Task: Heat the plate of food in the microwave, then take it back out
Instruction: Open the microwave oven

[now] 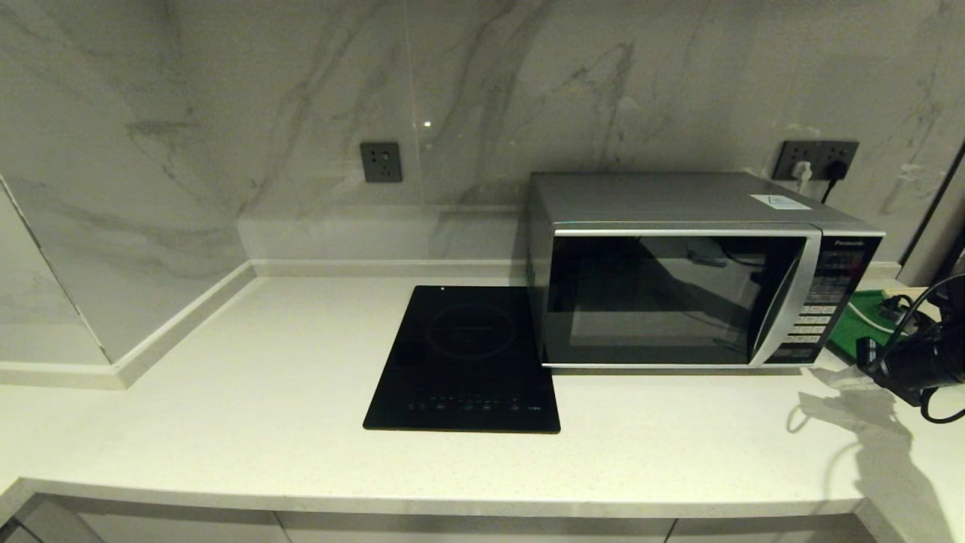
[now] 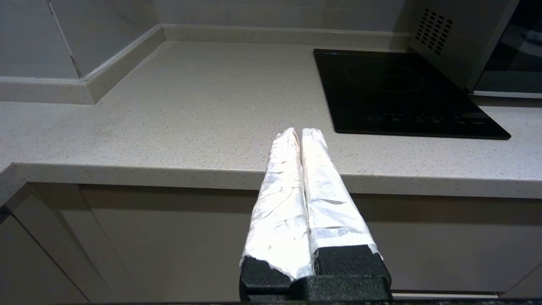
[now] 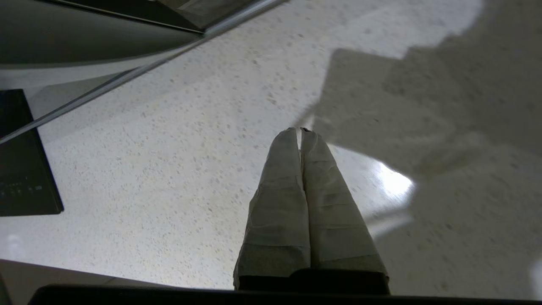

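Note:
The silver-grey microwave point(image 1: 678, 294) stands at the back right of the counter with its dark glass door closed; its vented side point(image 2: 449, 38) shows in the left wrist view. The plate of food is out of view, and nothing shows through the dark glass. My right gripper point(image 3: 300, 130) hovers shut and empty over the bare counter, in front of the microwave's right end; only the right arm point(image 1: 916, 362) shows in the head view. My left gripper point(image 2: 300, 132) is shut and empty, held well above counter height before the counter's front edge, left of the cooktop.
A flat black induction cooktop point(image 1: 464, 358) lies left of the microwave. A green tray point(image 1: 867, 320) with cables sits to the right of the microwave. The pale speckled counter point(image 1: 226, 392) runs left to a marble corner wall, with cabinet fronts point(image 2: 169, 237) below.

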Controlling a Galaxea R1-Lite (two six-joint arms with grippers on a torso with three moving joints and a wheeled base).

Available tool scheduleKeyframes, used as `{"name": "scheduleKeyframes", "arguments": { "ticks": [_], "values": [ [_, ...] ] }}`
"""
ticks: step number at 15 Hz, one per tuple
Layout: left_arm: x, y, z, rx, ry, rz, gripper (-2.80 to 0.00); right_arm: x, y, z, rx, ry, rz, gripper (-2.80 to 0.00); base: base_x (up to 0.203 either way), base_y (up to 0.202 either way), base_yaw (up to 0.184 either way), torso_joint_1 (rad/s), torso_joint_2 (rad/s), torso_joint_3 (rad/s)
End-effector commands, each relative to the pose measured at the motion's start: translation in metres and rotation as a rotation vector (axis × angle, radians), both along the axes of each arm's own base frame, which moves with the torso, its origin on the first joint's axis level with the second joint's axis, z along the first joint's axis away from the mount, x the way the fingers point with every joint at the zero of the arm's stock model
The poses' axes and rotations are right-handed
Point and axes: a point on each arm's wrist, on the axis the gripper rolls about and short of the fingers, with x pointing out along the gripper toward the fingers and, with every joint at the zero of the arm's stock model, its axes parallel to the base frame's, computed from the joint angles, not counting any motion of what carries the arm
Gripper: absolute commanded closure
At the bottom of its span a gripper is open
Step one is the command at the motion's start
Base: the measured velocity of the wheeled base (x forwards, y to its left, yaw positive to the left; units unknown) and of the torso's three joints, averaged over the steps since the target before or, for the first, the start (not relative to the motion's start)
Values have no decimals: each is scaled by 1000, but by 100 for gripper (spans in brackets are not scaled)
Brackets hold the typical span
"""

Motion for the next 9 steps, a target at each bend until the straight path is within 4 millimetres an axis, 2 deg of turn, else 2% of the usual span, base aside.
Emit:
{"name": "scheduleKeyframes", "arguments": {
  "ticks": [1,6,9],
  "values": [
    [0,0,0,-1,-1,0,0,11,3,-15,9,-34,30,0,0,0,0,0,0,0],
    [0,0,0,-1,-1,2,0,16,-2,-31,24,-60,28,0,0,0,0,0,0,0],
    [0,0,0,-1,-1,0,0,19,-7,-41,3,-133,29,0,0,0,0,0,0,0]
  ]
}}
